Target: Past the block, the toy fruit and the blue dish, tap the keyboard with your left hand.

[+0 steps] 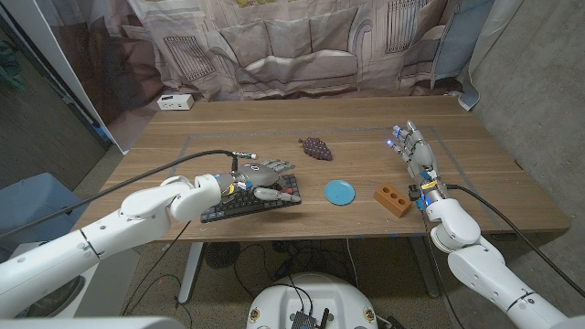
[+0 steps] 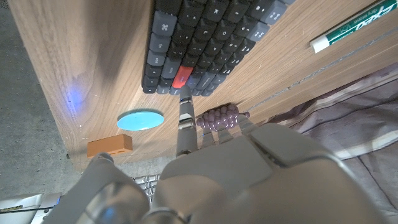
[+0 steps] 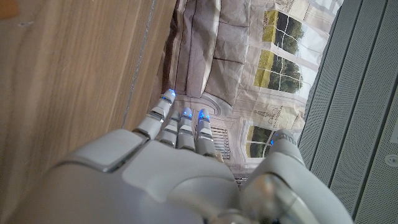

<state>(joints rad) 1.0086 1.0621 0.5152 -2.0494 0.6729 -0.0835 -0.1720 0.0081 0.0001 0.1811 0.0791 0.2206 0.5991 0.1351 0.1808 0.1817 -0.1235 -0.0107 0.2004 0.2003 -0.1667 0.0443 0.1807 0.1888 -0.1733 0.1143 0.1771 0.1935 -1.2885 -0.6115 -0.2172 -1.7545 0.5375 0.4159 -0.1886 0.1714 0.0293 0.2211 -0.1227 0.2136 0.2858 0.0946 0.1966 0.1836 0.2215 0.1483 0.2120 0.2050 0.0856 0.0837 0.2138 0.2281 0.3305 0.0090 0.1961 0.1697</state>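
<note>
A dark keyboard (image 1: 247, 203) with a red key lies near the table's front edge, left of centre. My left hand (image 1: 265, 181) is over its right part, fingers spread and holding nothing; in the left wrist view a fingertip (image 2: 185, 98) hovers above the keyboard (image 2: 205, 37), appearing just by the red key. To the keyboard's right sit a blue dish (image 1: 340, 192) (image 2: 140, 120) and an orange block (image 1: 393, 199) (image 2: 109, 145) with holes. Purple toy grapes (image 1: 316, 148) (image 2: 219, 117) lie farther back. My right hand (image 1: 413, 150) (image 3: 180, 180) stands upright at the right, fingers apart, empty.
A green-labelled marker (image 1: 243, 154) (image 2: 356, 25) lies behind the keyboard. A small white box (image 1: 175, 101) sits at the table's far left corner. A printed curtain hangs behind the table. Bare wood stretches across the table's (image 1: 366, 123) middle and back.
</note>
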